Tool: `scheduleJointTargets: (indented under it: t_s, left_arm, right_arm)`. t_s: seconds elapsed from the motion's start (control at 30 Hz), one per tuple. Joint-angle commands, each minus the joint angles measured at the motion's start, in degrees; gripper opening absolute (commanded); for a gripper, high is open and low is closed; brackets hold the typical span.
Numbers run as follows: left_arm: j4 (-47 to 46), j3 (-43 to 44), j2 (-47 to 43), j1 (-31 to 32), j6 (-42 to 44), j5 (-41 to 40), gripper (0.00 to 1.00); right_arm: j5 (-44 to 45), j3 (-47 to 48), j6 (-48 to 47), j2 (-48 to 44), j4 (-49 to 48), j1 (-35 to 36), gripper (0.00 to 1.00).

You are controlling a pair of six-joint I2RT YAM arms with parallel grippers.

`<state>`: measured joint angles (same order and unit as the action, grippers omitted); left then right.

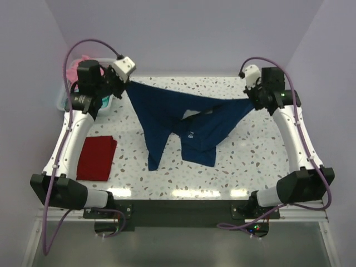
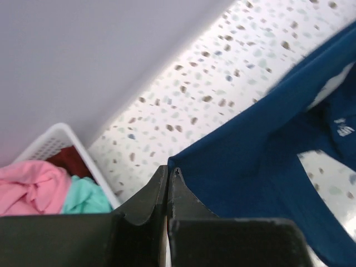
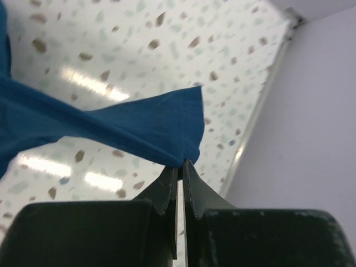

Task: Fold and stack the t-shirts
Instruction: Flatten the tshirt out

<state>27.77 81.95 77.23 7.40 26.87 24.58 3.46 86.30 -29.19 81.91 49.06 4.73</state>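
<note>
Corner of navy t-shirt (image 2: pixel 267 167) between fingers (image 2: pixel 146 200)

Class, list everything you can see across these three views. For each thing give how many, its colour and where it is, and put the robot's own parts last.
navy t-shirt: one, navy blue with a pale print, stretched between the two claws over the table's far half
folded t-shirt: one, dark red, flat on the table's near-left part
basket: one, white, at the table's far-left corner
pink cloth: one, pink, in the basket
teal cloth: one, teal, in the basket beside the pink
dark red cloth: one, dark red, in the basket
table: one, white with speckles
arms: two, white and black, one along each side
left claw: one, black, shut on the navy t-shirt
right claw: one, black, shut on the navy t-shirt
</note>
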Motion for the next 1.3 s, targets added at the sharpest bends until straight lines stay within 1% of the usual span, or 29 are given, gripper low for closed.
scheduleJointTargets:
  t_s: [0.0,0.07,0.2,0.33,0.47,0.53,0.6,0.7,0.73,0.77,0.83,0.87,0.9,0.97,1.0,1.07,1.1,1.13,1.17,1.2,1.23,1.27]
  left_arm:
    - [-4.21,9.70,3.36,-6.15,-5.77,2.40,0.00]
    - [-5.26,13.74,4.59,-7.22,-7.09,3.46,0.00]
    - [-9.48,15.17,2.58,-9.59,-9.55,5.13,0.00]
    - [-12.47,12.89,-3.73,-9.95,-10.79,6.18,0.00]
    - [-12.65,10.34,-9.45,-10.04,-11.49,5.83,0.00]
    - [-12.83,9.81,-11.57,-10.04,-11.75,4.35,0.00]
    - [-12.48,9.45,-14.12,-10.04,-11.76,3.99,0.00]
    - [-10.81,9.72,-15.44,-10.04,-11.49,4.86,0.00]
    - [-9.59,9.63,-15.36,-10.04,-11.41,5.30,0.00]
    - [-8.97,9.46,-15.27,-10.04,-10.71,5.74,0.00]
    - [-7.04,8.23,-14.83,-10.12,-9.39,7.58,0.00]
    - [-6.07,7.70,-14.48,-10.04,-8.86,8.55,0.00]
    - [-4.41,7.17,-13.96,-10.04,-8.51,10.47,0.00]
    - [-3.69,4.28,-13.43,-10.04,-8.07,11.45,0.00]
    - [-3.60,3.05,-12.99,-10.12,-7.98,11.54,0.00]
    - [-3.69,-0.73,-12.46,-10.04,-7.45,11.11,0.00]
    - [-3.86,-2.13,-11.67,-10.04,-7.19,10.15,0.00]
    - [-4.21,-4.58,-11.23,-10.04,-7.36,9.62,0.00]
    - [-4.48,-5.91,-10.70,-10.04,-7.54,9.26,0.00]
    - [-5.00,-7.15,-9.48,-10.04,-7.45,8.65,0.00]
    - [-5.53,-9.59,-8.86,-9.95,-7.62,8.47,0.00]
    - [-6.32,-10.75,-8.16,-9.95,-8.06,7.86,0.00]
  right_arm:
    - [8.74,6.59,-2.98,-2.71,-9.32,-1.91,0.00]
    - [10.41,9.65,-3.41,-3.07,-13.09,-2.36,0.00]
    - [13.84,13.71,-4.29,-5.26,-17.50,-2.80,0.00]
    - [14.99,16.26,-5.70,-9.74,-19.61,-2.80,0.00]
    - [15.61,18.63,-9.82,-13.43,-18.65,-2.80,0.00]
    - [14.82,19.16,-11.58,-14.93,-16.20,-2.80,0.00]
    - [12.45,19.52,-15.45,-17.04,-14.09,-2.80,0.00]
    - [6.31,22.41,-18.18,-16.96,-4.88,-2.80,0.00]
    - [4.64,23.03,-19.05,-16.70,0.20,-2.80,0.00]
    - [1.92,22.95,-19.58,-16.52,2.16,-2.80,0.00]
    - [-0.11,21.90,-20.64,-15.73,6.82,-2.71,0.00]
    - [-2.82,21.80,-20.91,-14.42,8.84,-2.80,0.00]
    - [-3.28,21.72,-21.43,-13.45,12.95,-2.71,0.00]
    - [-7.32,20.58,-21.70,-11.87,15.44,-2.71,0.00]
    - [-10.90,20.05,-21.96,-9.68,18.15,-2.45,0.00]
    - [-13.82,18.65,-21.26,-6.60,20.45,-1.75,0.00]
    - [-16.36,17.68,-20.74,-3.63,21.42,-0.44,0.00]
    - [-16.99,14.71,-20.38,-1.86,23.08,0.79,0.00]
    - [-17.00,12.42,-19.95,-0.45,22.67,3.50,0.00]
    - [-15.69,9.88,-19.51,2.35,20.22,5.01,0.00]
    - [-14.38,4.11,-18.72,3.60,17.76,6.33,0.00]
    - [-13.49,1.44,-18.28,4.91,14.87,7.91,0.00]
